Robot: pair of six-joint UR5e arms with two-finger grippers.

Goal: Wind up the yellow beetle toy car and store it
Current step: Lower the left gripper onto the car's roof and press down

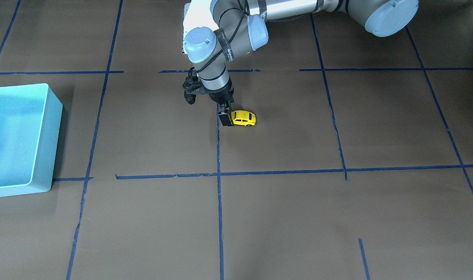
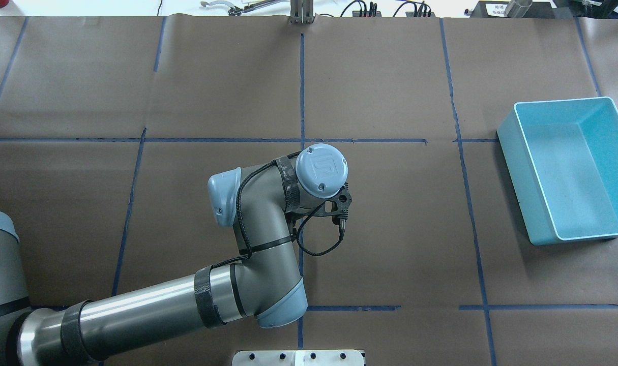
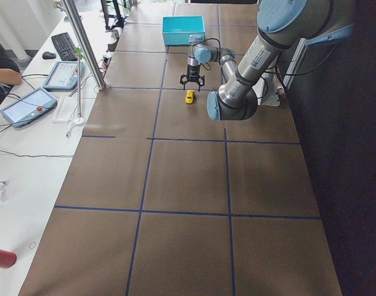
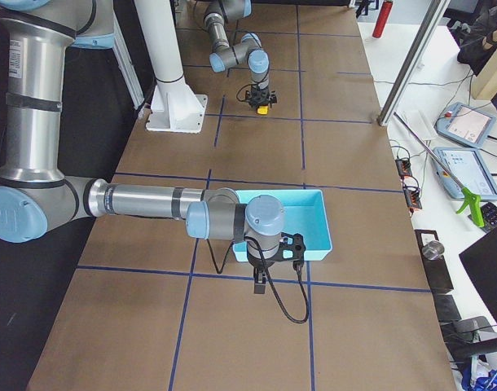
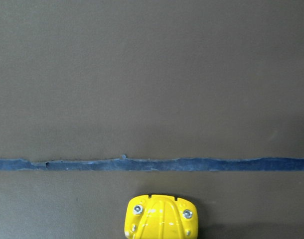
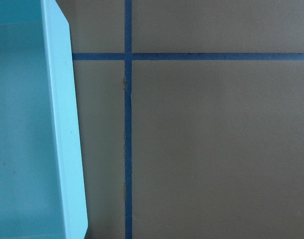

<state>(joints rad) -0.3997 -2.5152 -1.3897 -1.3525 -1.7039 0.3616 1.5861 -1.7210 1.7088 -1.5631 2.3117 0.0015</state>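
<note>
The yellow beetle toy car (image 1: 245, 118) stands on its wheels on the brown table near a blue tape line. My left gripper (image 1: 226, 116) reaches straight down at the car's end, its fingers open on either side of that end. The left wrist view shows only the car's end (image 5: 161, 217) at the bottom edge, with no fingers in sight. The overhead view hides car and gripper under the left wrist. The car also shows in the left side view (image 3: 190, 97). My right gripper (image 4: 259, 285) hangs beside the bin, and I cannot tell whether it is open or shut.
A light blue open bin (image 1: 51, 128) stands on the table to my right and also shows in the overhead view (image 2: 515, 157), the right side view (image 4: 322, 236) and the right wrist view (image 6: 62, 124). Blue tape lines cross the brown table. Operators' tablets lie beyond the table edge (image 3: 28, 105).
</note>
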